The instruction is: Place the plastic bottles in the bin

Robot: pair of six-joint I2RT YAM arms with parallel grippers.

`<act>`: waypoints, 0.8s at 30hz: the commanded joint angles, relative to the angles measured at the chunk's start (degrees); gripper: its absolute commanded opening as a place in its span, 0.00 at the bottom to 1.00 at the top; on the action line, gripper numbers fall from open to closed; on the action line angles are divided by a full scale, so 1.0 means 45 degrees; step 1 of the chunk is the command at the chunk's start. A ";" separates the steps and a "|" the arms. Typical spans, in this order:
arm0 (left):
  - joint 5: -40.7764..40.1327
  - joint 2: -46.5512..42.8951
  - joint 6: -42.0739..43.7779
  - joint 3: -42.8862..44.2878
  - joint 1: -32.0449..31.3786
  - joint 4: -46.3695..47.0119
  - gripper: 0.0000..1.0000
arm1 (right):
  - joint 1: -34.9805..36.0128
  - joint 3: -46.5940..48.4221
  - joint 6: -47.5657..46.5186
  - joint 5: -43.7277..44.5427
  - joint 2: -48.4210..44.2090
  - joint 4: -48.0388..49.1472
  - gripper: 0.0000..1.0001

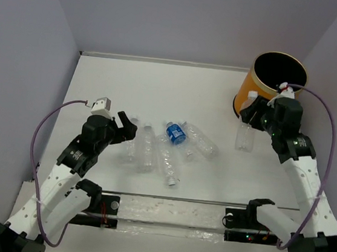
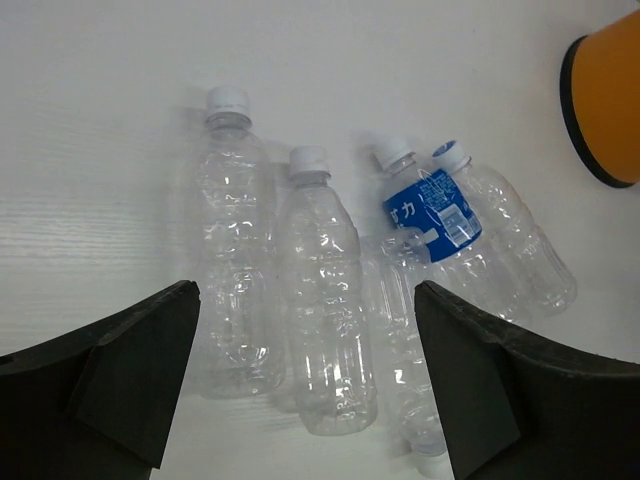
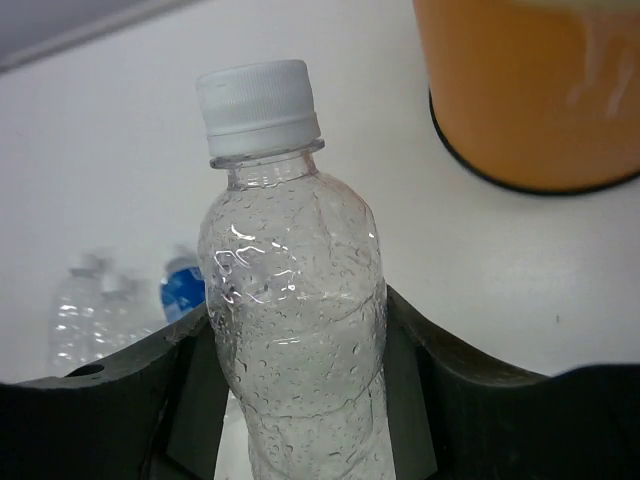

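I saw the right end effector (image 3: pixel 298 330) closed on a small clear crinkly plastic bottle with a white cap (image 3: pixel 290 260). Its 2 dark fingers (image 3: pixel 185 390) pressed the bottle's sides, and the cap end stuck out past them. From the overhead camera that bottle sat just beside the orange-yellow cylindrical bin with the black inside (image 1: pixel 246 86), near the far right corner of the white tabletop (image 1: pixel 160 88), and outside the rim. Its base was clear of the tabletop. The left end effector (image 2: pixel 305 290) hung with its jaws spread wide and gripping nothing, over a cluster of similar clear bottles lying side by side mid-tabletop. Among them were a leftmost clear bottle (image 2: pixel 235 250), a second clear bottle touching it (image 2: pixel 320 310), and a bottle with a blue label (image 2: pixel 432 215) on the bin side. The cluster lay well apart from the bin.
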 commanded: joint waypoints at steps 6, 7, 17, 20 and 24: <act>-0.1987 0.1811 -0.0463 0.0761 -0.0132 -0.0677 0.99 | 0.0048 0.8378 -0.1811 0.3282 0.1825 0.1701 0.33; -0.1968 0.2239 -0.0444 0.0761 -0.0151 -0.0658 0.99 | 0.0048 0.8673 -0.2238 0.4295 0.2506 0.2825 0.32; -0.1773 0.3531 -0.0444 0.0820 -0.0151 -0.0717 0.99 | -0.2527 1.1801 -0.3980 0.5751 0.7100 0.6527 0.32; -0.1519 0.4019 -0.0405 0.0801 -0.0171 -0.0561 0.99 | -0.2939 1.1373 -0.3591 0.5068 0.7610 0.6821 0.34; -0.1694 0.4799 -0.0444 0.0781 -0.0210 -0.0444 0.99 | -0.3077 1.1059 -0.3005 0.4208 0.7961 0.7232 0.72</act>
